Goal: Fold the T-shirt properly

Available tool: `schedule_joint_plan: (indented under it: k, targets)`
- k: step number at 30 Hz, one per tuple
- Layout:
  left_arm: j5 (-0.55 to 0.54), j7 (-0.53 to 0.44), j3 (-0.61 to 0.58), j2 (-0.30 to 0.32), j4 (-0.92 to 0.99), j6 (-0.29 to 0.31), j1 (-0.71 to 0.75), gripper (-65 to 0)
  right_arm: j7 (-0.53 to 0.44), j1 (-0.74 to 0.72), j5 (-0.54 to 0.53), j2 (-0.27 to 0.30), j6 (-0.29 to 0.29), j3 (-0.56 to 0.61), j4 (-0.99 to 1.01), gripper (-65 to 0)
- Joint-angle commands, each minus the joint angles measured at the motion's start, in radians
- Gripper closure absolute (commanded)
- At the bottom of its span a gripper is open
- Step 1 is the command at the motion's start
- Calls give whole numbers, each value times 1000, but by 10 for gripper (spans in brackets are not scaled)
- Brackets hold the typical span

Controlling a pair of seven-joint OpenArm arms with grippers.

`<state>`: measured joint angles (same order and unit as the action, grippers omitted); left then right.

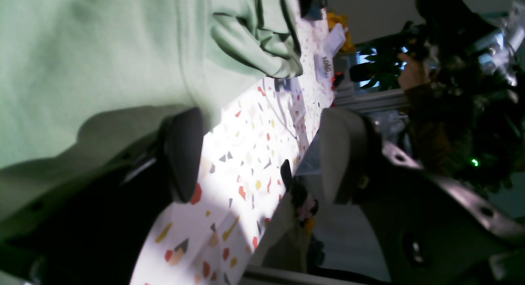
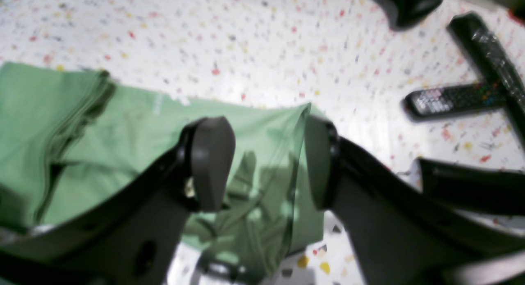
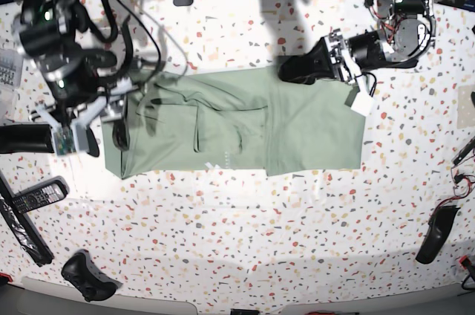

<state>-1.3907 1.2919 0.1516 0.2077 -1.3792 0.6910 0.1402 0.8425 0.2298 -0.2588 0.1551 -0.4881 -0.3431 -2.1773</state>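
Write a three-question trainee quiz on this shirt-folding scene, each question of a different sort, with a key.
1. True or false: the left claw is shut on the T-shirt.
2. Which of these lies on the table near the right claw? A) a remote control; B) a mug; C) scissors.
3. Fill in: in the base view, the right claw hangs over the ___ end of the T-shirt (left or right of the picture).

Key: 1. False: its jaws stand wide apart, with bare table showing between them. 2. A. 3. Left.
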Motion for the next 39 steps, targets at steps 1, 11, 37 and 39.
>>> schedule_joint_plan:
  k: [1, 11, 37, 39]
  targets:
    - [-27, -5, 4, 4, -17, 7, -10, -408, -30, -34, -3, 9, 2, -5, 24, -356]
    - [-23, -24, 4, 3, -16, 7, -10, -408, -41, -289, -8, 10, 0, -167, 459, -443]
    - [32, -28, 4, 3, -16, 7, -10, -408, 114, -395, -322, 66, -210, -248, 1043, -443]
    - [32, -28, 4, 3, -17, 7, -10, -408, 133, -396, -332, 55, -210, -213, 1043, -443]
